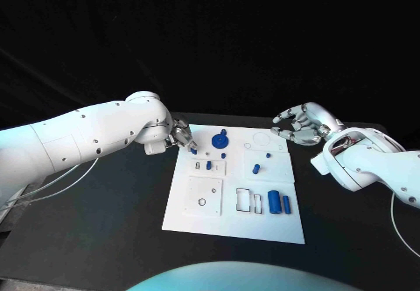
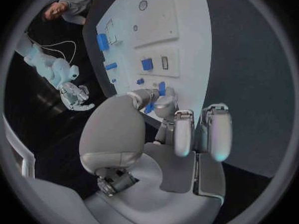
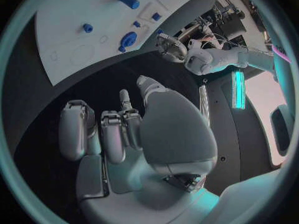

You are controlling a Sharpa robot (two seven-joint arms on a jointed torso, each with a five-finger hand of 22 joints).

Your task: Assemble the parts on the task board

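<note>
Small blue plastic peg [image 2: 161,88] sits pinched at left hand [image 1: 181,137] fingertips, over white board [image 1: 271,224]; right hand [image 1: 302,124] hovers loosely curled, empty.

**Black table, white board at centre**

Here's the black table [image 1: 105,212], dark all across, and lying flat on its middle is the white task board [image 1: 235,229], its long side running from near to far.
</note>
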